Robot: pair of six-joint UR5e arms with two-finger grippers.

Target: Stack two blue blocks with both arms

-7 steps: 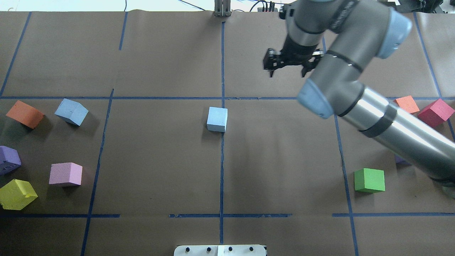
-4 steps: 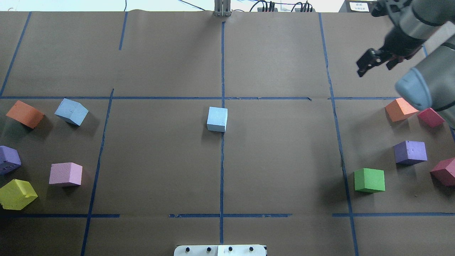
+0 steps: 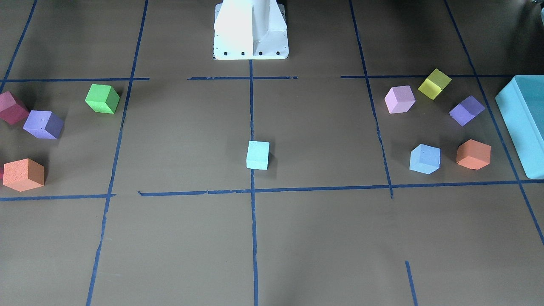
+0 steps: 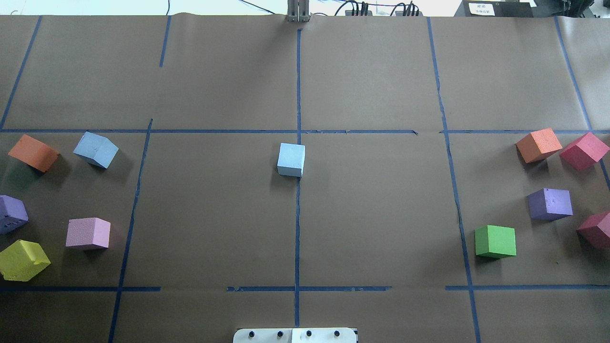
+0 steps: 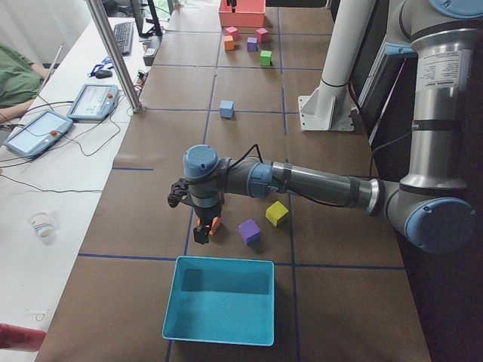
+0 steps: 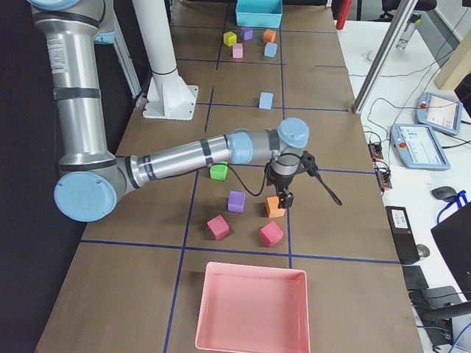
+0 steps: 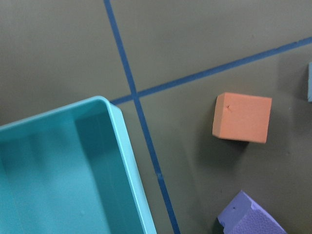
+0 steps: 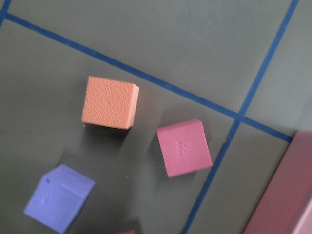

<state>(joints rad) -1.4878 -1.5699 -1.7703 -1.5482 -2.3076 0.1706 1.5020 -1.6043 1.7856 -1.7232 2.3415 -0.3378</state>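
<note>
One pale blue block stands alone on the table's centre line; it also shows in the front view. The other blue block sits tilted at the left, next to an orange cube; it shows in the front view too. Neither arm shows in the overhead or front views. In the left side view my left gripper hangs over the orange cube near the teal box. In the right side view my right gripper hangs over an orange cube. The right gripper is open; I cannot tell whether the left gripper is open or shut.
Purple, pink and yellow cubes lie at the left; orange, red, purple and green cubes at the right. A teal box stands at the left end, a pink tray at the right end. The white pedestal is at the robot's side.
My right arm, open-fingered over the far middle right, has swung out to the right and left the overhead view. No cube has moved.
</note>
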